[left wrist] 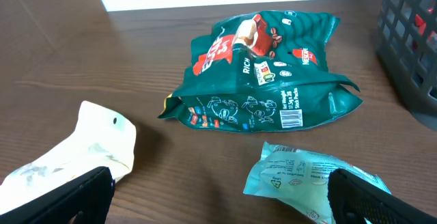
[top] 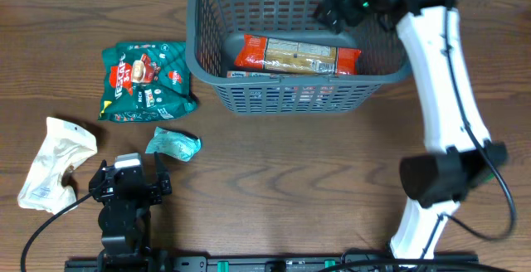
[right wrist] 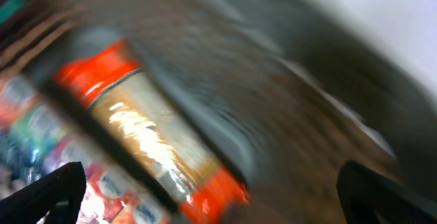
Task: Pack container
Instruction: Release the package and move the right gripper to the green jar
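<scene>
Item 1. At the far left of the dark brown wooden worktop (top: pixel 315 181) we record a crumpled cream-white paper packet (top: pixel 56 162), lying flat, with a small round hole near its top edge in the left wrist view (left wrist: pixel 92 138).

Item 2. Just right of it is the left tool (top: pixel 131 172), black, with its two fingers (left wrist: pixel 68 197) spread wide. Nothing is between them and it touches no packet.

Item 3. Farther back we list a dark green foil snack bag with red and white print (top: pixel 145 81), lying flat with its front face up and its lower edge folded (left wrist: pixel 263 67).

Item 4. Between that bag and the left tool is a small pale teal plastic sachet (top: pixel 174 143), creased. It lies just ahead of the tool's right finger (left wrist: pixel 307 176) and apart from the green bag.

Item 5. The container (top: pixel 282 98), a large dark grey plastic basket with slotted sides and a thick rim, stands at the back centre of the worktop, right of the green bag and not touching it. Its corner shows at the right edge of the left wrist view (left wrist: pixel 413 39).

Item 6. Inside the container we find a long clear biscuit packet with orange-red ends (top: pixel 299 56), lying lengthwise near the front wall on top of other colourful packets (top: pixel 249 75). We cannot read those.

Item 7. The right tool (top: pixel 332 11), on a white arm (top: pixel 440 73), hangs over the container's back right corner. The right wrist view is blurred, but its fingers (right wrist: pixel 48 197) show wide apart and grip nothing, and the biscuit packet (right wrist: pixel 150 128) lies below them.
</scene>
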Action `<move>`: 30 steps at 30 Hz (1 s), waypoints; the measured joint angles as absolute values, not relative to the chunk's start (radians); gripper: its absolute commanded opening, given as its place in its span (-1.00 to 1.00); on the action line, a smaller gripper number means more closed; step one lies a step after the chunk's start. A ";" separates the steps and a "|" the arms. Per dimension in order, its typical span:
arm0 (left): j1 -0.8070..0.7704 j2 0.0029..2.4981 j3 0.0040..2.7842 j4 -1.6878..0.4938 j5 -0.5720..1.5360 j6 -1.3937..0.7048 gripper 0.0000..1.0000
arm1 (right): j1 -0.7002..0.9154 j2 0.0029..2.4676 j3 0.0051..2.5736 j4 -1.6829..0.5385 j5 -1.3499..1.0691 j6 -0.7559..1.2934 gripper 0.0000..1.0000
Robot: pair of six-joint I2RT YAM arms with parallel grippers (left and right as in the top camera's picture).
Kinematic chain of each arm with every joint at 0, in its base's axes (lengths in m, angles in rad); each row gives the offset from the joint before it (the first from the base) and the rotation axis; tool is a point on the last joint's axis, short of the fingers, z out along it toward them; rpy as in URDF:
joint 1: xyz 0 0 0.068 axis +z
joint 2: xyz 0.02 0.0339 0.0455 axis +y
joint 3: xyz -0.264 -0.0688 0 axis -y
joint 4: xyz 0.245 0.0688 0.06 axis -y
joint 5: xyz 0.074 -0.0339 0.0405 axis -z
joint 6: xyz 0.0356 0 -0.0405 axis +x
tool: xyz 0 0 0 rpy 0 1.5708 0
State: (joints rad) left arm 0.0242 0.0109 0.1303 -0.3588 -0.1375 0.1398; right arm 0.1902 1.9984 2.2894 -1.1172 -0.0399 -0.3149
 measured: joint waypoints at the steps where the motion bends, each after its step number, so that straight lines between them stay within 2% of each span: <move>1: 0.024 0.011 0.130 -0.359 -0.138 0.140 0.97 | 0.186 1.965 2.290 -1.136 0.035 -0.232 0.98; 5: 0.024 0.011 0.130 -0.359 -0.138 0.140 0.97 | 0.138 1.828 2.296 -1.217 0.268 0.028 0.98; 10: 0.024 0.011 0.130 -0.359 -0.138 0.140 0.97 | 0.043 1.720 2.305 -1.351 0.381 0.192 0.98; 21: 0.024 0.011 0.130 -0.359 -0.138 0.140 0.97 | -0.258 1.726 2.302 -1.618 0.236 0.562 0.98; 30: 0.024 0.011 0.130 -0.359 -0.138 0.140 0.97 | -0.372 1.728 2.167 -1.582 0.210 0.684 0.98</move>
State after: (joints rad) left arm 0.0242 0.0109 0.1303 -0.3592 -0.1375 0.1398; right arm -0.3717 1.7279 2.1666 -1.5818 0.2100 0.6838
